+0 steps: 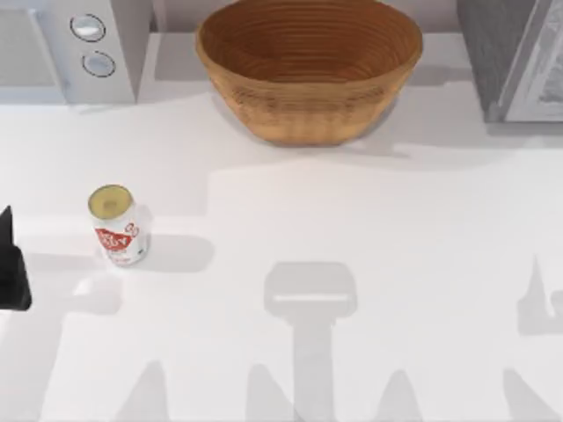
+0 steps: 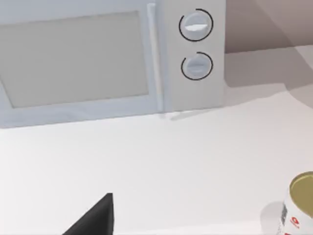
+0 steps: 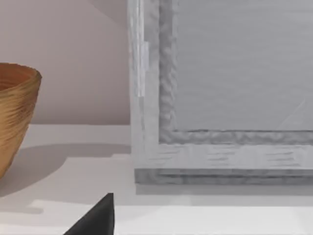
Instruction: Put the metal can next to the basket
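The metal can (image 1: 117, 225) is small and white with a red label and a dull gold top. It stands upright on the white table at the left, and also appears in the left wrist view (image 2: 297, 205). The basket (image 1: 308, 66) is wide, orange-brown and woven, and sits at the back centre, far from the can; its side is in the right wrist view (image 3: 14, 112). My left gripper (image 1: 10, 264) is a dark shape at the table's left edge, a short way left of the can and apart from it. A black part of my right gripper (image 3: 98, 218) shows low in the right wrist view.
A white microwave (image 1: 75, 44) with two round knobs stands at the back left. A grey cabinet-like box (image 1: 515, 57) stands at the back right, close to the basket's right side. Arm shadows fall across the front of the table.
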You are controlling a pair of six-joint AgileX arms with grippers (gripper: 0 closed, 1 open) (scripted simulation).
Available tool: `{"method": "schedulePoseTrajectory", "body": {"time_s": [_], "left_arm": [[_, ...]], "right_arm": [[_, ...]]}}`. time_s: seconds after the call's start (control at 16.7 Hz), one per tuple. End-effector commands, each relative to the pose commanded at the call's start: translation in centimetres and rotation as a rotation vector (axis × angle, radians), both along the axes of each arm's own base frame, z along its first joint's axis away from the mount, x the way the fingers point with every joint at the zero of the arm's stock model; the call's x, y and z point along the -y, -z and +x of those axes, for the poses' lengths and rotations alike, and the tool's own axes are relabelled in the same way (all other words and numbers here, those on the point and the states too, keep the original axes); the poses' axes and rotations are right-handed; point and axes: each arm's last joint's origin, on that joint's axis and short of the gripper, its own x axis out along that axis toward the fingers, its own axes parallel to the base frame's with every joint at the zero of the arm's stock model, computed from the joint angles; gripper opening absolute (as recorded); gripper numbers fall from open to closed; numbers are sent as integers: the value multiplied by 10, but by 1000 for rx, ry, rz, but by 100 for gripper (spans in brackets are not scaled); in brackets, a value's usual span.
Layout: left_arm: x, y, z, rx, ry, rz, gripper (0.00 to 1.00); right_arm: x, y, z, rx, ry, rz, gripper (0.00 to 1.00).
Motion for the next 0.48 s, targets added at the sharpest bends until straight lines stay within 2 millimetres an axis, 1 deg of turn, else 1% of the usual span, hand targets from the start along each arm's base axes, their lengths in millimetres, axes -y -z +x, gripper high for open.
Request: {"method": "schedulePoseTrajectory", "body": {"time_s": [0.18,0.48], "left_arm": [[3,-16,13,-115,38,39,100],[10,-33,41,-327,103,116,100]], "right_arm": [[0,0,0,0,0,0,100],[0,0,0,0,0,0,100]]}}
